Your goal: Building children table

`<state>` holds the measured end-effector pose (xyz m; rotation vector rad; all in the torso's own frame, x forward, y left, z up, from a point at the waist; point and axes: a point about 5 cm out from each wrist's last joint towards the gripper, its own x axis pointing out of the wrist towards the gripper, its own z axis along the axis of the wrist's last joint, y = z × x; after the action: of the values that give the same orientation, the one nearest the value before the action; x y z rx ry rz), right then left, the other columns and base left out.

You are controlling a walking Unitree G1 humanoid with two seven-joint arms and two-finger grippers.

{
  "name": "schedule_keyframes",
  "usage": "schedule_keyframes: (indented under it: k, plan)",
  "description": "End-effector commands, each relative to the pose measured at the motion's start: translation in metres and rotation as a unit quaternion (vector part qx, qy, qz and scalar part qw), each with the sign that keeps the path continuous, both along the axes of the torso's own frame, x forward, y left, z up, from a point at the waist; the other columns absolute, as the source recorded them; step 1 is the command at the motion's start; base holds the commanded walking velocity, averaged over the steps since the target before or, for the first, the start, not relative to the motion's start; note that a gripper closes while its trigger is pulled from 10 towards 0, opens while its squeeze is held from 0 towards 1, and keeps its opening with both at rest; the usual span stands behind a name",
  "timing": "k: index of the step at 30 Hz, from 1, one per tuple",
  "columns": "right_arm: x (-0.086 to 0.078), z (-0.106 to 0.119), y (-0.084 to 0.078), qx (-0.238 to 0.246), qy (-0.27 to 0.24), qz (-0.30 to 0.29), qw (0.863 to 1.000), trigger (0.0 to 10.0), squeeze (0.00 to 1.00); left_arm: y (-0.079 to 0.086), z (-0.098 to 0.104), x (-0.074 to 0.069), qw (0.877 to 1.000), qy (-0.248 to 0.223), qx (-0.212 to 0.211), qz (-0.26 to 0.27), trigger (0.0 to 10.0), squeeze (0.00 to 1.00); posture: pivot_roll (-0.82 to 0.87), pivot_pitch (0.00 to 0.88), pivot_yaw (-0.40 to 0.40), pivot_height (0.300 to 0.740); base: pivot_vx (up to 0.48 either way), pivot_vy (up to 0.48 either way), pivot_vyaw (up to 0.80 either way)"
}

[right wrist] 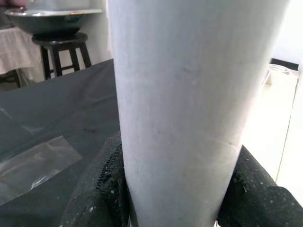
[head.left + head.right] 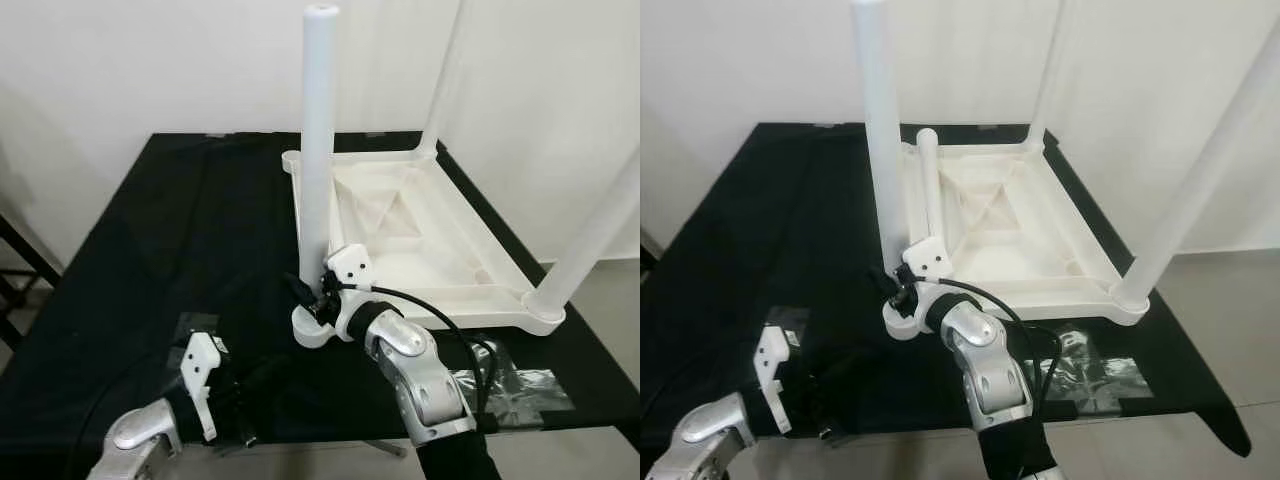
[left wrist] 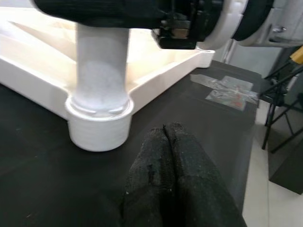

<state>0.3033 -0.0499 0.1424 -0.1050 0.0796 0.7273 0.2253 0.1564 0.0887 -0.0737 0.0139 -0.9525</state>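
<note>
The white tabletop lies upside down on the black-covered table. White legs stand upright at its near-left, near-right and far-right corners. Another leg shows along the left rim behind the near-left one. My right gripper is shut on the near-left leg just above its round socket, with one finger on each side. My left gripper is shut on nothing and hovers low over the cloth, pointing at that socket a short way off.
Clear tape patches are stuck on the cloth at the front right, near the table's edge. A white wall rises behind. A dark frame stands left of the table. A stool with a bowl stands further off.
</note>
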Motion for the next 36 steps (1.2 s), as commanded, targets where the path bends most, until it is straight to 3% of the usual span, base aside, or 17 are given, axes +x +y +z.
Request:
schedule_keyframes:
  k: [1, 4, 5, 6, 9, 10, 15, 16, 17, 18, 20, 23, 28, 29, 30, 36]
  plan:
    - [-0.007, -0.027, 0.004, -0.048, 0.060, 0.017, 0.997, 0.0, 0.00, 0.002, -0.002, 0.001, 1.000, 0.005, 0.005, -0.002, 10.0, 0.00, 0.02, 0.038, -0.037, 0.740, 0.000, 0.000, 0.00]
    - [-0.006, -0.024, 0.006, -0.049, 0.058, 0.019, 0.997, 0.0, 0.00, 0.002, -0.001, 0.001, 1.000, 0.004, 0.003, 0.003, 10.0, 0.00, 0.02, 0.038, -0.035, 0.740, 0.000, 0.000, 0.00]
    - [-0.004, -0.022, 0.005, -0.057, 0.057, 0.005, 0.997, 6.7, 0.00, 0.002, -0.001, 0.001, 1.000, 0.003, 0.003, 0.004, 10.0, 0.00, 0.02, 0.037, -0.035, 0.740, 0.000, 0.000, 0.00]
    - [-0.002, -0.017, 0.004, -0.054, 0.055, 0.006, 0.997, 10.0, 0.00, 0.002, -0.001, 0.002, 1.000, 0.003, 0.003, 0.004, 10.0, 0.00, 0.02, 0.037, -0.035, 0.740, 0.000, 0.000, 0.00]
    - [-0.001, -0.015, 0.003, -0.051, 0.053, 0.007, 0.997, 10.0, 0.00, 0.002, -0.001, 0.002, 1.000, 0.003, 0.002, 0.004, 10.0, 0.00, 0.02, 0.037, -0.035, 0.740, 0.000, 0.000, 0.00]
    - [0.007, -0.001, -0.001, -0.031, 0.040, 0.060, 0.997, 10.0, 1.00, 0.001, -0.001, 0.003, 1.000, 0.003, 0.002, 0.002, 10.0, 0.00, 0.02, 0.032, -0.035, 0.740, 0.000, 0.000, 0.00]
    - [0.015, 0.013, -0.005, -0.026, 0.014, 0.113, 0.993, 10.0, 1.00, 0.000, -0.001, 0.004, 1.000, 0.003, 0.001, 0.001, 10.0, 0.00, 0.02, 0.030, -0.037, 0.740, 0.000, 0.000, 0.00]
    - [0.017, 0.020, -0.007, -0.036, -0.008, 0.167, 0.985, 10.0, 0.85, -0.001, -0.001, 0.004, 1.000, 0.003, 0.001, 0.001, 10.0, 0.00, 0.03, 0.027, -0.039, 0.740, 0.000, 0.000, 0.00]
    - [0.018, 0.026, -0.009, -0.047, -0.022, 0.222, 0.974, 10.0, 0.00, -0.001, -0.001, 0.005, 1.000, 0.002, 0.000, 0.002, 10.0, 0.00, 0.03, 0.026, -0.042, 0.740, 0.000, 0.000, 0.00]
    - [0.018, 0.026, -0.009, -0.047, -0.022, 0.222, 0.974, 10.0, 0.00, -0.001, -0.001, 0.005, 1.000, 0.002, 0.000, 0.002, 10.0, 0.00, 0.03, 0.026, -0.042, 0.740, 0.000, 0.000, 0.00]
    - [0.020, 0.033, -0.013, -0.061, -0.030, 0.288, 0.955, 10.0, 0.00, -0.002, -0.001, 0.005, 1.000, 0.002, 0.000, 0.003, 10.0, 0.00, 0.03, 0.024, -0.042, 0.740, 0.000, 0.000, 0.00]
    - [0.027, 0.037, -0.016, -0.068, -0.022, 0.321, 0.944, 10.0, 0.00, -0.002, -0.001, 0.005, 1.000, 0.001, -0.001, 0.003, 10.0, 0.00, 0.04, 0.022, -0.045, 0.740, 0.000, 0.000, 0.00]
    - [0.043, 0.048, -0.018, -0.068, -0.013, 0.340, 0.938, 10.0, 0.00, -0.002, 0.000, 0.005, 1.000, 0.001, -0.001, 0.004, 10.0, 0.00, 0.04, 0.020, -0.044, 0.740, 0.000, 0.000, 0.00]
    - [0.045, 0.048, -0.019, -0.067, -0.009, 0.344, 0.937, 8.8, 0.00, -0.002, 0.000, 0.005, 1.000, 0.001, -0.001, 0.004, 10.0, 0.00, 0.04, 0.020, -0.044, 0.740, 0.000, 0.000, 0.00]
    - [0.045, 0.048, -0.019, -0.066, 0.000, 0.350, 0.935, 0.0, 0.00, -0.002, 0.000, 0.005, 1.000, 0.001, -0.001, 0.004, 10.0, 0.00, 0.04, 0.020, -0.044, 0.740, 0.000, 0.000, 0.00]
    - [0.047, 0.047, -0.023, -0.059, 0.011, 0.385, 0.921, 0.0, 0.00, -0.001, -0.001, 0.005, 1.000, 0.001, 0.000, 0.005, 10.0, 0.00, 0.05, 0.021, -0.045, 0.740, 0.000, 0.000, 0.00]
